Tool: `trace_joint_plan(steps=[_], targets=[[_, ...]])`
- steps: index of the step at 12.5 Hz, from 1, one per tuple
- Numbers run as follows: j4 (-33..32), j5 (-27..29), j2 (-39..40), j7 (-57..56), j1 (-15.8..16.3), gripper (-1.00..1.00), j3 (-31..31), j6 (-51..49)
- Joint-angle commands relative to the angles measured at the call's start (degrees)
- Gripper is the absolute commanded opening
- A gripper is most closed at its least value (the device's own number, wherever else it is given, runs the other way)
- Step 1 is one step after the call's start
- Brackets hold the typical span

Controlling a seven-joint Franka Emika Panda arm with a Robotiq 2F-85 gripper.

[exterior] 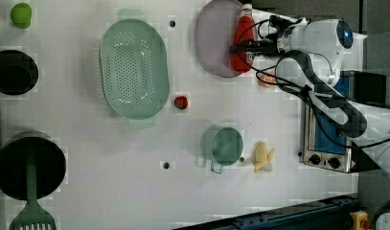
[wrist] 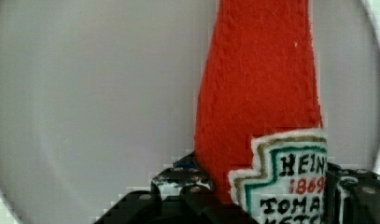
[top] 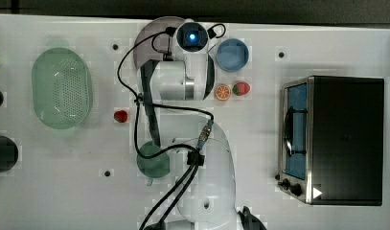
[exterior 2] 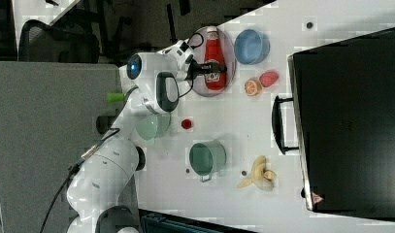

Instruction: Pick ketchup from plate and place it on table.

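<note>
Top view shows the white table [top: 63, 191] running wide under me, with a black-and-silver oven [top: 334, 140] on the top view's right and a green perforated basket [top: 62, 88] on the top view's left. My arm [top: 202, 182] reaches up the middle of that picture and covers most of the mauve-grey plate [top: 147, 33] at the far edge. A blue bowl [top: 232, 54] sits just beside the plate, and an orange half [top: 223, 92] and a strawberry [top: 241, 88] lie near it. A green cup [top: 152, 160] stands lower down, partly under my cables.

In the right view the ketchup [exterior 2: 214, 56] lies flat on the plate, cap pointing to the far edge, and my gripper [exterior 2: 213, 69] straddles its body at the label. In the wrist view my fingers [wrist: 180, 184] stand on either side of the red felt bottle, close against its flanks; I cannot tell whether they are clamped on it or only beside it. The stitched label [wrist: 290, 182] reads "HEIN", "1869", then "TOMA" and the start of a further line, cut off at the frame edge.
</note>
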Motion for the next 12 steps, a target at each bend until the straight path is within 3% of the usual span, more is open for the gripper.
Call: trace_joint_plan(steps=[1, 4, 8, 12], targets=[[1.2, 0.3, -5.1, -1.0, -0.3, 0.17, 0.2, 0.0], [0.4, 2.5, -12.4, 0.8, -1.5, 0.17, 0.2, -6.0], [-1.1, 2.7, -24.3, 0.8, -3.4, 0.17, -0.4, -23.6], [-9.6, 2.7, -34.9, 5.9, -3.9, 0.17, -2.8, -33.0]])
